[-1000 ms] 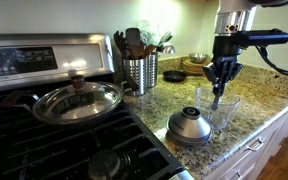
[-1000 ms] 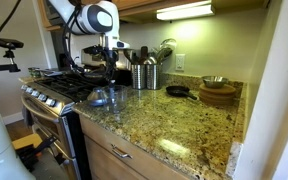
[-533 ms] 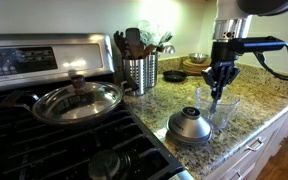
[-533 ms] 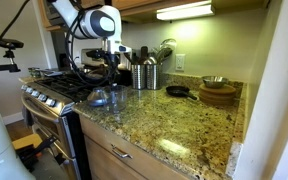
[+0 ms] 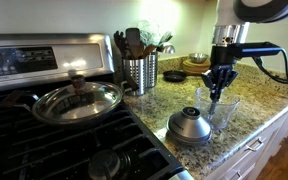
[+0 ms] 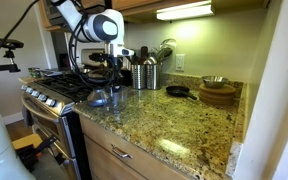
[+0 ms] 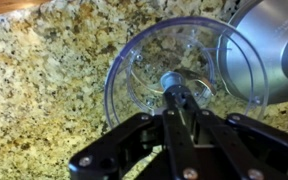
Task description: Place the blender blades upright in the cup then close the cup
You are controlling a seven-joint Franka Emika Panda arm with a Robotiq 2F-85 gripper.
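Note:
The clear plastic cup (image 5: 222, 110) stands on the granite counter, seen in both exterior views (image 6: 102, 97). In the wrist view its rim (image 7: 119, 75) circles the blender blades (image 7: 174, 82), whose grey hub and metal blades sit inside it. My gripper (image 5: 217, 90) hangs straight over the cup, shut on the blades' upright stem (image 7: 181, 108). It also shows over the cup from the other side (image 6: 106, 76). The silver dome lid (image 5: 189, 127) rests on the counter right beside the cup (image 7: 274, 50).
A perforated steel utensil holder (image 5: 140, 72) stands behind, by the gas stove. A pan with a glass lid (image 5: 77, 100) sits on a burner. A small black skillet (image 6: 179, 91) and a metal bowl on round wooden boards (image 6: 219, 93) lie further along the counter. The counter edge (image 5: 254, 135) is near the cup.
My wrist has sunk slightly over the cup, still shut on the blades. Cup and lid have not moved.

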